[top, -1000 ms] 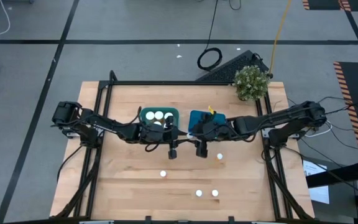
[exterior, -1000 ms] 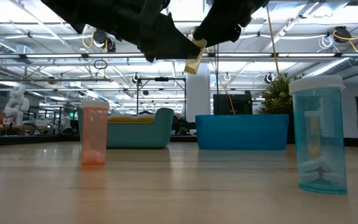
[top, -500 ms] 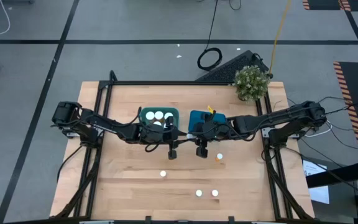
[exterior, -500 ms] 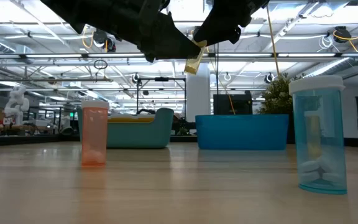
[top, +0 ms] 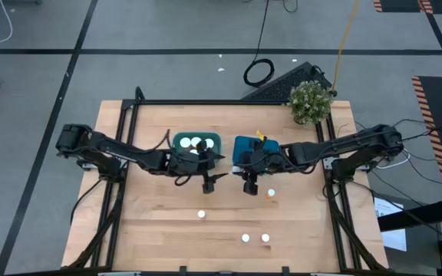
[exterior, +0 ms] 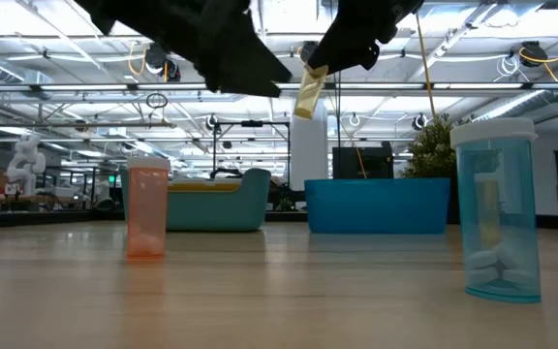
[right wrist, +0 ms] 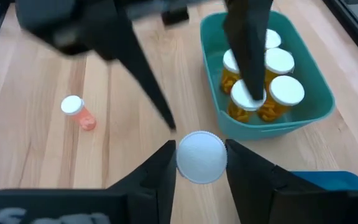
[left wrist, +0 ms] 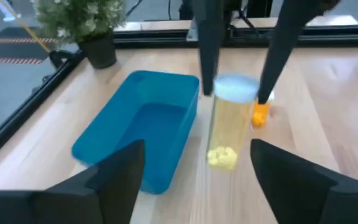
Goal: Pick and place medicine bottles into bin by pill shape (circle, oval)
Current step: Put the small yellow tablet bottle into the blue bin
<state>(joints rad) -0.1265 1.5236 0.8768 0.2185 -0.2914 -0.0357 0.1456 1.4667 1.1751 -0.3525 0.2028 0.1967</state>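
Note:
A yellow medicine bottle with a white cap hangs above the table's middle, with my right gripper shut on it. My left gripper stands open just to its left, with nothing between its fingers. The teal bin at the back holds several white-capped bottles. Beside it stands the blue bin, which shows no bottles in the left wrist view. A small orange bottle stands upright near the right gripper. Three more bottles stand upright nearer the front edge. My right gripper pinches the yellow bottle at its cap end between its two fingers. The fingers come from above, pointing down, one on each side of the cap. The bottle hangs below them slightly tilted, clear of the table.
A potted plant stands at the table's far right corner. In the low view an orange bottle and a blue bottle stand upright on the near part of the table. Bare wood lies between the bins and these bottles.
My left gripper has drawn back a little toward the table's left edge, away from the yellow bottle it stood against before. The bottle stays with my right gripper, hanging at about the same height.

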